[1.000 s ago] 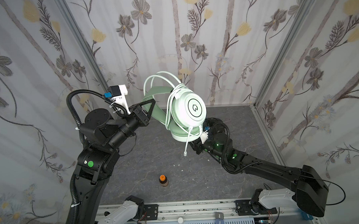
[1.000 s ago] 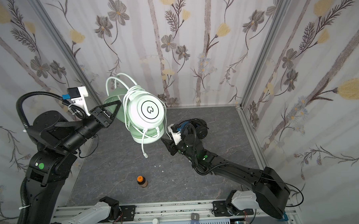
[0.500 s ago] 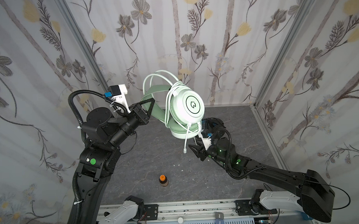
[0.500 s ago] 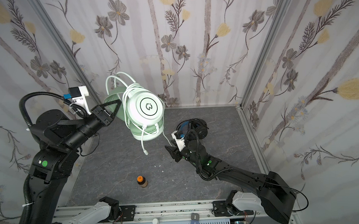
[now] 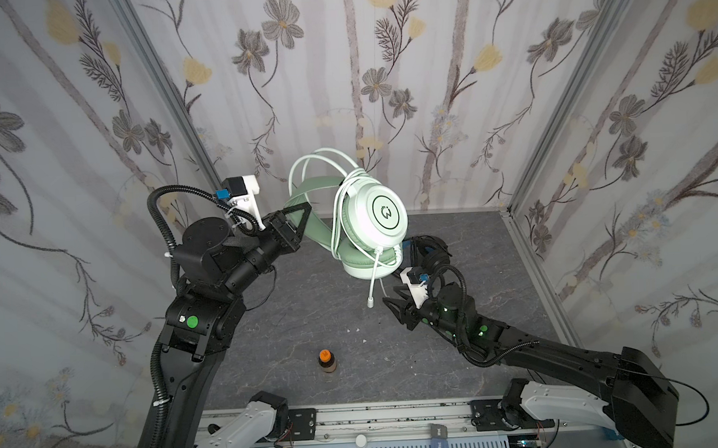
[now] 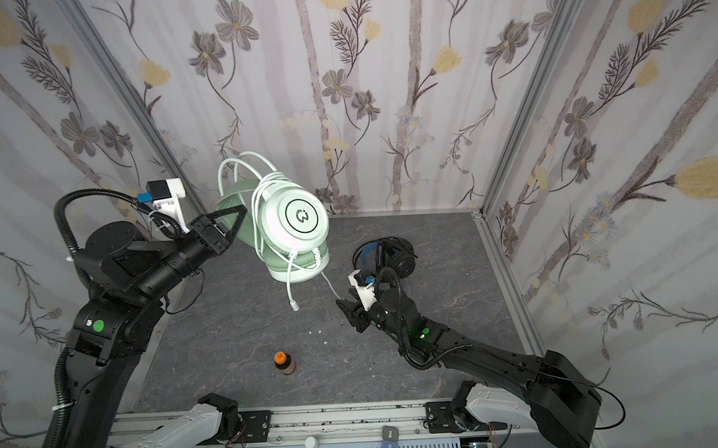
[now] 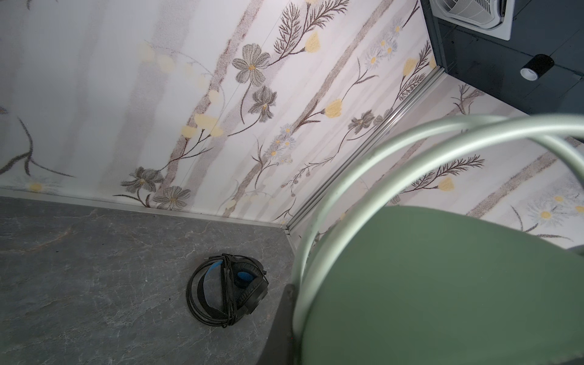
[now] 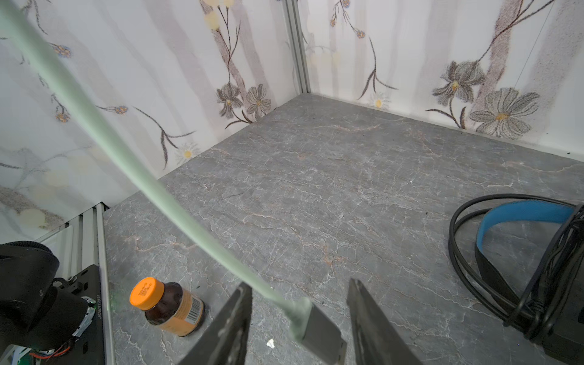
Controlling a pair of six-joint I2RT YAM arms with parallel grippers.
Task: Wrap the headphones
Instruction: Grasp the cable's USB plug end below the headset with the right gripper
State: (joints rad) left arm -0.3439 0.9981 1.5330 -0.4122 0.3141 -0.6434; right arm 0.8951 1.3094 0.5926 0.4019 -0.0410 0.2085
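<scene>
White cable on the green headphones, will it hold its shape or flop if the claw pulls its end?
Probably floppy: the white cable bends tightly around the earcup of the mint-green headphones. Likely light, so the plug hanging inside the open right claw may swing away. Its smooth jacket could slip.

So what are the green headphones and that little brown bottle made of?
Mint-green headphones: probably hard plastic cups, smooth with a soft sheen. The darker green ear cushion looks padded, maybe faux leather. Brown bottle: dark glossy glass or plastic, can't tell which, with an orange plastic-looking cap and paper label.
</scene>
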